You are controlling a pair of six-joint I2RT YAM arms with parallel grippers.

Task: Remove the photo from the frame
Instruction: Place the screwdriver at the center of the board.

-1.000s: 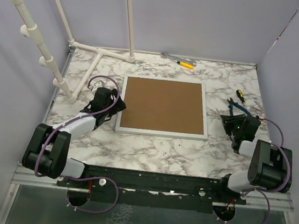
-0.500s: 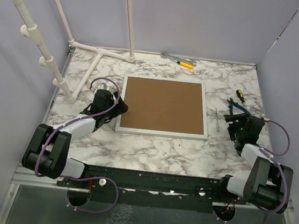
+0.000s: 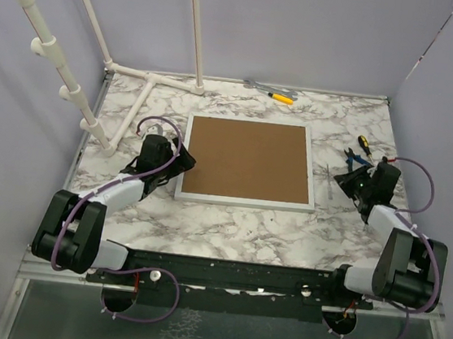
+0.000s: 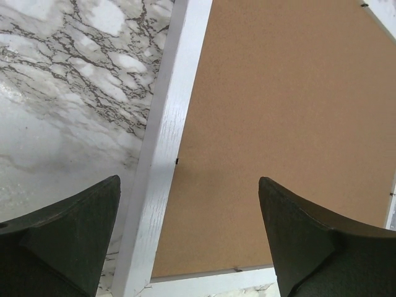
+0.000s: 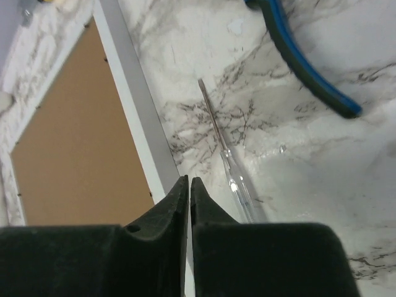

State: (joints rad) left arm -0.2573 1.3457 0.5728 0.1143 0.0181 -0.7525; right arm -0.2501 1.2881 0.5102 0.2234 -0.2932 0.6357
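Observation:
The white frame [image 3: 244, 198] lies face down in the middle of the marble table, its brown fibreboard back [image 3: 247, 159] up. The photo is hidden under the back. My left gripper [image 3: 180, 162] is open and empty at the frame's left edge near its near-left corner; in the left wrist view the white rail [image 4: 162, 161] and brown back [image 4: 278, 124] show between the spread fingers [image 4: 68, 235]. My right gripper [image 3: 348, 182] is shut on nothing, just right of the frame; in the right wrist view its tips [image 5: 189, 185] sit just right of the frame's right rail [image 5: 133, 117].
A clear-handled screwdriver [image 5: 226, 158] lies on the marble just right of the frame [image 3: 325, 179]. Blue-handled pliers [image 5: 306, 59] and a yellow-black screwdriver [image 3: 365, 147] lie at the right. More tools [image 3: 272, 92] lie at the back edge. A white pipe stand [image 3: 146, 87] occupies the back left.
My right gripper has risen a little and turned toward the frame's right edge. My left gripper has edged a little closer to the frame's left rail.

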